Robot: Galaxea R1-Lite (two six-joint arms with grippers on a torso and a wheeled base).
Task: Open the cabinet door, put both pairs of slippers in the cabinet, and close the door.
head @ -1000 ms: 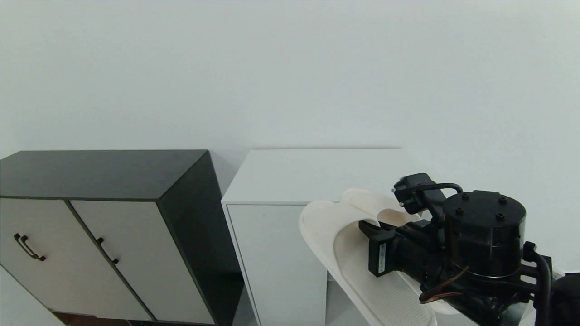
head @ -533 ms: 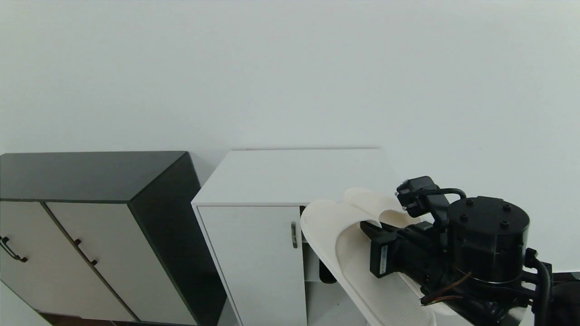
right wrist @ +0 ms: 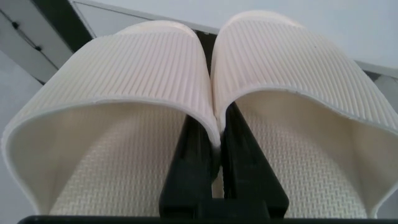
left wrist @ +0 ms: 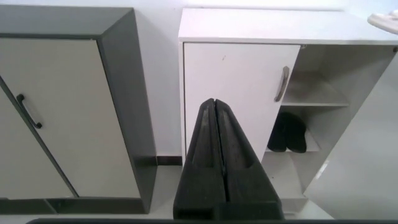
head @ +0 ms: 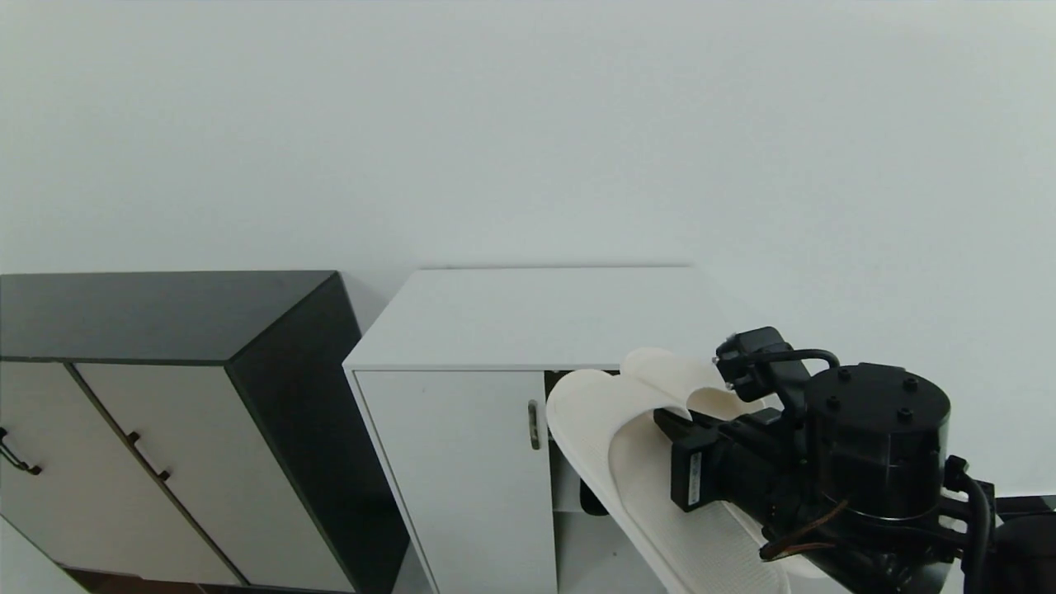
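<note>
A pair of cream slippers hangs in front of the white cabinet, soles side by side. My right gripper is shut on the slippers' inner edges, pinching both together. The cabinet's right half stands open, showing shelves. A pair of black slippers lies on a lower shelf. The cabinet's left door, with a metal handle, is closed. My left gripper is shut and empty, held low in front of that door and well back from it.
A black cabinet with two grey doors and dark handles stands just left of the white one, with a narrow gap between. A plain white wall runs behind both. Pale floor lies in front of the cabinets.
The head camera has swung right, so both cabinets slid left in the picture and the open compartment came into sight. The right gripper still holds the cream slippers in the same pose.
</note>
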